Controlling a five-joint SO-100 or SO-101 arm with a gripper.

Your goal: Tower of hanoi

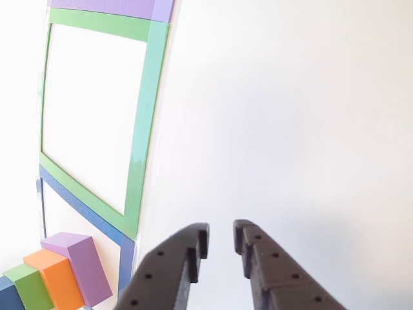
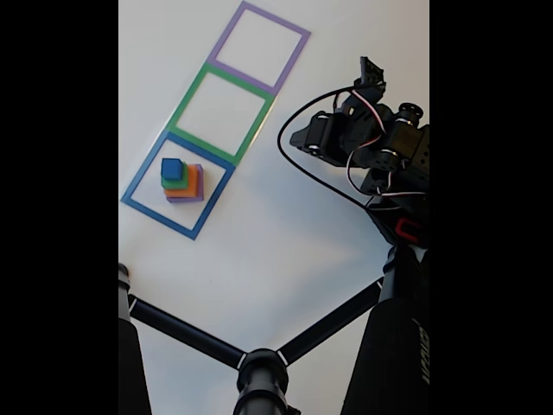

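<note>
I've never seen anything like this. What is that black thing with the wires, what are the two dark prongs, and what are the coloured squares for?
The black thing with wires is a small robot arm, seen by a fixed camera looking down on a white table. The other picture seems to come from a camera on the arm itself: the two dark prongs are its gripper, slightly open and holding nothing. On the table three square outlines lie in a row: a blue square, a green square and a purple square. Inside the blue one stands a stack of blocks, purple at the bottom, then orange, green and blue on top. The black bars below look like a camera stand.
</note>
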